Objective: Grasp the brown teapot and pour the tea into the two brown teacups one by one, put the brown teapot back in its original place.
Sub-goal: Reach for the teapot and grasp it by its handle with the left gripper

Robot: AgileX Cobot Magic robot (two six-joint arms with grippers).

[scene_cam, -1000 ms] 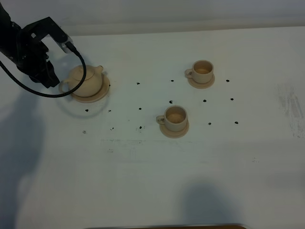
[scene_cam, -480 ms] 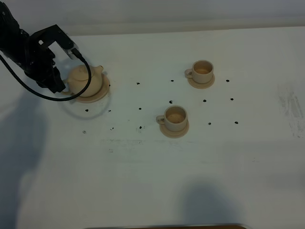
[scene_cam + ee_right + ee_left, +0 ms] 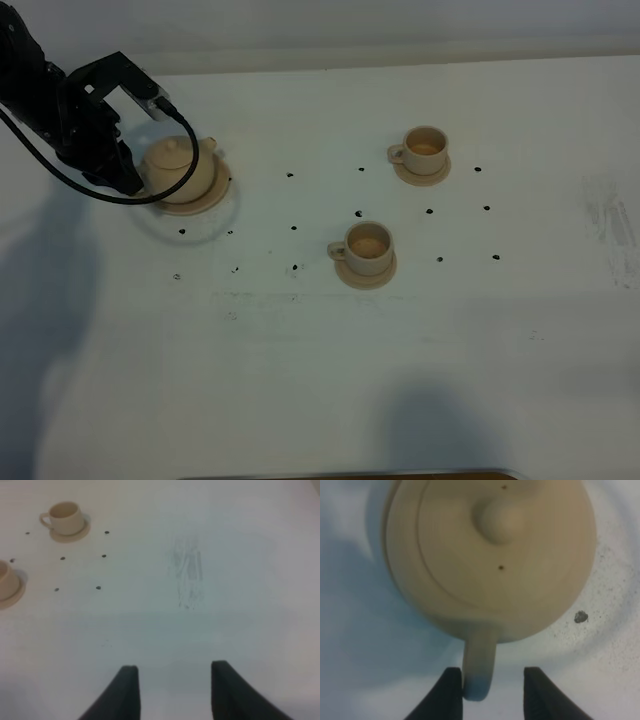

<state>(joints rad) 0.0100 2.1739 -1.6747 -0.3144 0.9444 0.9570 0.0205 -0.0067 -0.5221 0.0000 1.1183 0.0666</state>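
From the high camera, I see the teapot (image 3: 182, 168) standing upright on the large saucer (image 3: 205, 204) at the far left of the table (image 3: 300, 380). The left gripper (image 3: 130, 178) sits low at the pot's handle side, and the arm's black body hides the handle in this view. The far cup (image 3: 426, 148) and the near cup (image 3: 369, 244) stand well apart from the pot, toward the right, each on a small saucer (image 3: 365, 277). Black dots (image 3: 294, 227) mark the tabletop between pot and cups. From the left wrist camera, I look down on the lid knob (image 3: 496, 521) and the loop handle (image 3: 479, 672). The handle lies between the two fingers (image 3: 451, 695). It rests against one finger and a clear gap shows to the other, so the jaws are released, straddling the handle without clamping it. From the right wrist camera, the right gripper (image 3: 174, 672) hangs over bare table with its jaws spread and nothing between them. One cup on its saucer appears far off, the other is cut by the frame edge, and a grey smudge (image 3: 187, 577) lies on the surface ahead.
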